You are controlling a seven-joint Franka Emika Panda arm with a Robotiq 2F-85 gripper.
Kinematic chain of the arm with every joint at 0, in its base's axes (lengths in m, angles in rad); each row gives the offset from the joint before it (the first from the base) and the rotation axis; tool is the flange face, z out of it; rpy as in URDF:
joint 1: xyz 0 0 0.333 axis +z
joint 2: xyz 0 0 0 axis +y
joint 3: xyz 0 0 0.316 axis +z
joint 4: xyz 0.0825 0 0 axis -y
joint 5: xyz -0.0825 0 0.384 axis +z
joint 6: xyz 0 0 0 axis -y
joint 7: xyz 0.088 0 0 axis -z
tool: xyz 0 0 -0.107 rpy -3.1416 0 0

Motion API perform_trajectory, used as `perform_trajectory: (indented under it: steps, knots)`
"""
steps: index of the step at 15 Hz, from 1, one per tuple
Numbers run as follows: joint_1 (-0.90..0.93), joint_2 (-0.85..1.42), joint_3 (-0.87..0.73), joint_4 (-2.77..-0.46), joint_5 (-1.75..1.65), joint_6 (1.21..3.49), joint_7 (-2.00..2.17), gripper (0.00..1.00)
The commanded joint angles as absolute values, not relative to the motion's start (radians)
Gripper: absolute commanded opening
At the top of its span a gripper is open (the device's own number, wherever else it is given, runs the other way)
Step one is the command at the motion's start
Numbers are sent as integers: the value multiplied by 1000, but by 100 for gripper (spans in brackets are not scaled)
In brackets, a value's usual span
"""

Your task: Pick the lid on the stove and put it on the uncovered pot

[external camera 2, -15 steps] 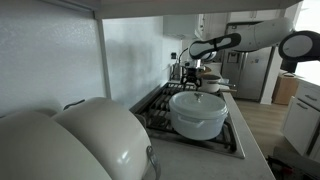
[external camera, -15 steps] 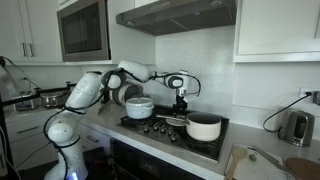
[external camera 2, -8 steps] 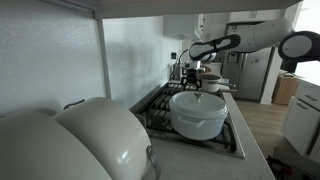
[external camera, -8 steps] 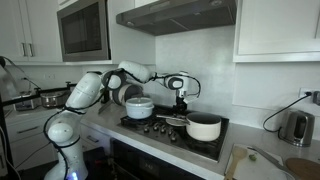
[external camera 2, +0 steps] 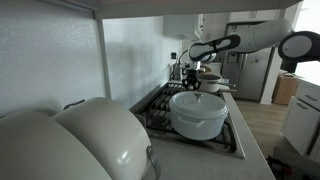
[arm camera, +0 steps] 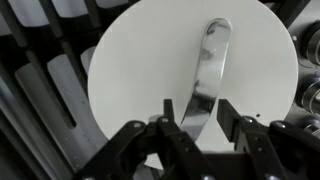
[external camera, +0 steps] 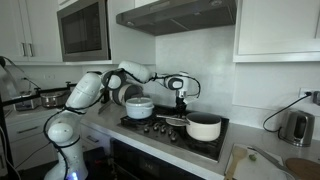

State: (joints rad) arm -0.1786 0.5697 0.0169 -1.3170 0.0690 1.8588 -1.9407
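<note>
Only the claw has shifted in the last second, sinking slightly and starting to close: the arm hangs over the same spot of the stove (external camera: 160, 131), and both pots sit where they were. From the wrist view, the claw (arm camera: 198, 125) is parted, one finger (arm camera: 168, 124) on each side of the shiny strip handle (arm camera: 205, 65) that runs across the white lid (arm camera: 140, 80). It grips nothing yet. The lid lies flat on the dark grates, under the claw and between the covered pot (external camera: 140, 107) and the open pot (external camera: 204, 127).

What worries me is where the fingers sit: near one end of the handle, not its middle. If they close there, I'd expect the lid to hang lopsided once lifted, and a smooth metal strip like that could slip or twist in the pinch. A tilted lid carried towards the open pot, which stands close by, could clip its rim or land crooked. Closing too high would miss the strip altogether.
</note>
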Motion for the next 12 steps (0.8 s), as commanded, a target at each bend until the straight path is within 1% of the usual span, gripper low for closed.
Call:
perform_trajectory:
  steps: [1, 2, 3, 4, 5, 9, 12]
  knots:
    - [-180, 548, 25, -1344, 65, 1879, -1948, 20]
    - [-180, 548, 24, -1345, 65, 1881, -1948, 12]
    - [-178, 547, 24, -1346, 62, 1884, -1947, 5]
    - [-178, 547, 23, -1348, 60, 1887, -1948, 4]
    - [-177, 547, 23, -1348, 58, 1887, -1949, 6]
    - [-172, 549, 19, -1343, 48, 1888, -1938, 6]
    - [-162, 558, 21, -1301, 48, 1863, -1912, 6]
